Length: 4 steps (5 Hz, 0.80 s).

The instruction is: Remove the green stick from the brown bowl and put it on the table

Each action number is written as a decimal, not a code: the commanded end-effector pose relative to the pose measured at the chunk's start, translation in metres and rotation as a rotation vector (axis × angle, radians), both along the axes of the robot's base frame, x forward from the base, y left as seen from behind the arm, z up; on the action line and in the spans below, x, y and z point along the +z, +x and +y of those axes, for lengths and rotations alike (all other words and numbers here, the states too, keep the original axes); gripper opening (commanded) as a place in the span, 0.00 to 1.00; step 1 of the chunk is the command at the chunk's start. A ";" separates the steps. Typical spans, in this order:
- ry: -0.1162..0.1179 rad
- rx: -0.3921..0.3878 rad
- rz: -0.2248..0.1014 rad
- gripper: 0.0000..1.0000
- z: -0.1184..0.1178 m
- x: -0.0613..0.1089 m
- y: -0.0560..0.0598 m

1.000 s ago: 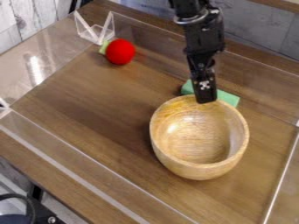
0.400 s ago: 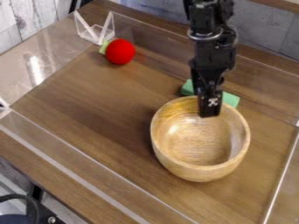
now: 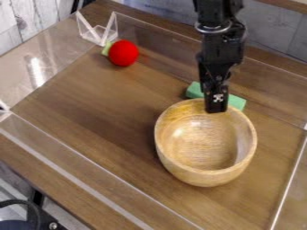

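The brown bowl (image 3: 206, 141) stands on the table (image 3: 84, 117) at the right, and its inside looks empty. The green stick (image 3: 196, 90) lies flat on the table just behind the bowl's far rim. Its middle is hidden by my gripper, and its other end shows to the right of the gripper. My gripper (image 3: 216, 102) hangs straight down over the bowl's far rim, in front of the stick. Its fingers look like one narrow dark column, so I cannot tell whether they are open or shut, or whether they touch the stick.
A red ball (image 3: 122, 53) lies at the back left of the table. A clear plastic piece (image 3: 93, 29) stands behind it. Clear plastic edging (image 3: 48, 148) runs along the table's front and left sides.
The gripper moved a little to the right and down towards the bowl's far rim, then rose slightly. The green stick and the bowl stayed in place.
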<state>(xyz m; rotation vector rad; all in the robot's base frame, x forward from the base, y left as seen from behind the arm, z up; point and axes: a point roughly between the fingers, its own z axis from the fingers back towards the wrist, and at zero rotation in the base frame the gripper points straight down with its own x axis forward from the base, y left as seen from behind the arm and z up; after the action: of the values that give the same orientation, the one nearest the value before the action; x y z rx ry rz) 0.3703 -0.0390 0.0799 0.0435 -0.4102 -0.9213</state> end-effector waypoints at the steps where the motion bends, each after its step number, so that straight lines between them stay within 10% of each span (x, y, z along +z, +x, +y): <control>1: 0.018 -0.034 -0.041 1.00 -0.004 0.015 0.004; 2: 0.028 -0.041 -0.035 0.00 -0.004 0.016 0.004; 4: 0.054 0.061 -0.029 0.00 -0.012 0.007 0.007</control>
<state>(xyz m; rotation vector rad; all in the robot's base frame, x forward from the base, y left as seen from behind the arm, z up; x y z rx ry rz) 0.3687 -0.0486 0.0683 0.0946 -0.3527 -0.8722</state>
